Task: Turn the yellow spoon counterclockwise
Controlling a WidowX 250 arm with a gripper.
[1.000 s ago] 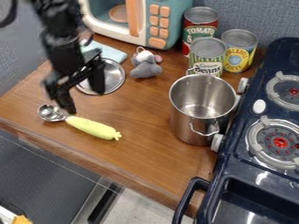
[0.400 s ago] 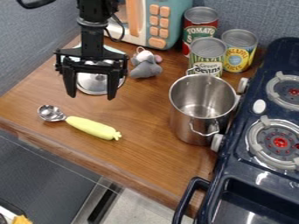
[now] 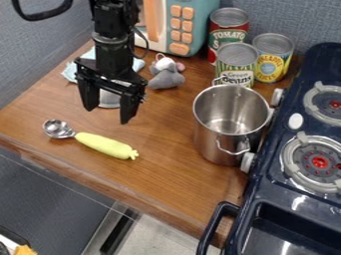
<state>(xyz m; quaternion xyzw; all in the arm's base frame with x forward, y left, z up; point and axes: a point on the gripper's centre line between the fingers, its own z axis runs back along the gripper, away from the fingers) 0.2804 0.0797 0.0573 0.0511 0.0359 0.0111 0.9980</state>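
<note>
The gripper (image 3: 107, 115) hangs open over the left part of the wooden counter, above and behind the spoon, with nothing between its two spread fingers. Near the counter's front left edge lies the yellow spoon (image 3: 105, 145). Its metal bowl points to the left and slightly back, and its yellow handle runs right and toward the front, ending in small nubs. Gripper and spoon are apart.
A steel pot (image 3: 230, 124) stands right of the spoon, beside the dark blue stove (image 3: 299, 199). Behind are a grey plush mouse (image 3: 166, 74), several cans (image 3: 229, 30), a toy microwave (image 3: 190, 25), a metal lid (image 3: 110, 98) and a light blue cloth (image 3: 69, 72).
The gripper first swung away from above the spoon's bowl and opened toward the view; since then it has turned and come slightly forward and right. The spoon has stayed in place.
</note>
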